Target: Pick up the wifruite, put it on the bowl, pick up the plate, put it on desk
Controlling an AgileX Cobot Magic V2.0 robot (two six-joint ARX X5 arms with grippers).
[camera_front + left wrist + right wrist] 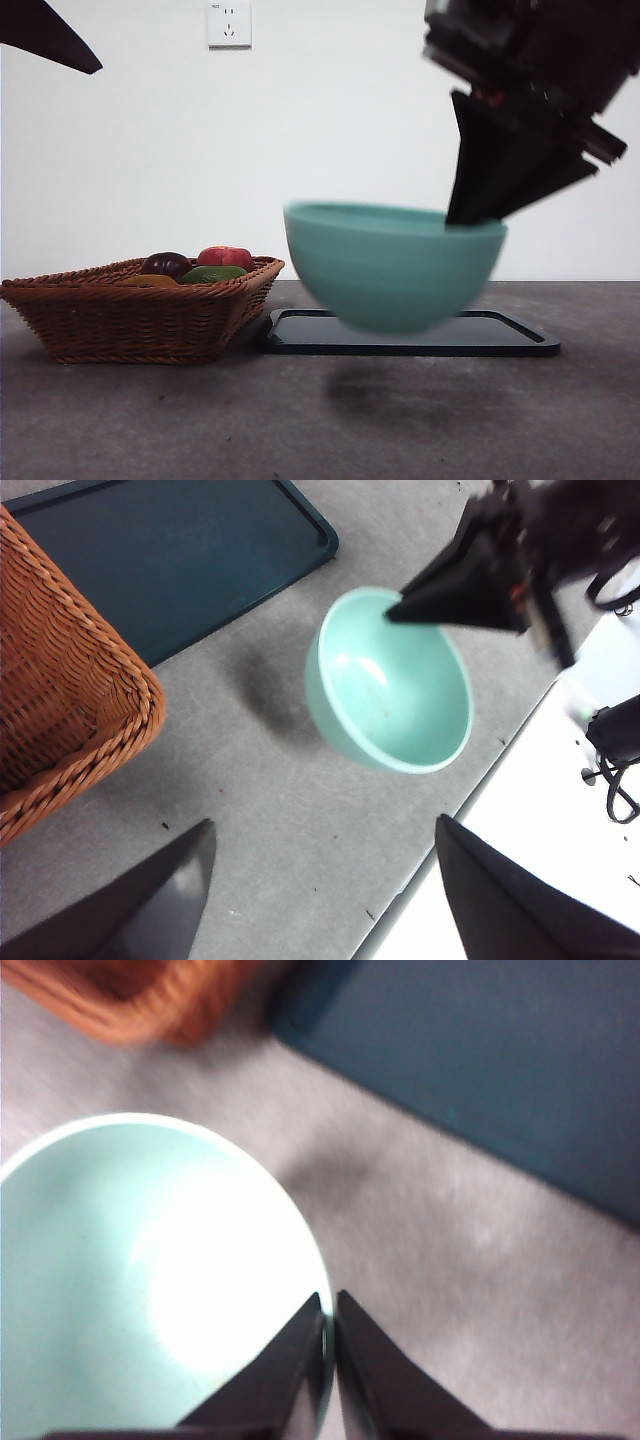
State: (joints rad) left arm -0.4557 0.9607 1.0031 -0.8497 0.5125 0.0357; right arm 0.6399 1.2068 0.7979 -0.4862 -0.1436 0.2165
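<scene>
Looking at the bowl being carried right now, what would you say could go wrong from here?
1. The right gripper pinches only the rim of the bowl, which hangs in the air and looks motion-blurred; it might slip or swing out of the jaws.
2. If it drops onto the desk, the bowl could chip or roll.
3. The bowl passes close to the dark tray and not far from the wicker basket, so a low swing might clip one.
</scene>
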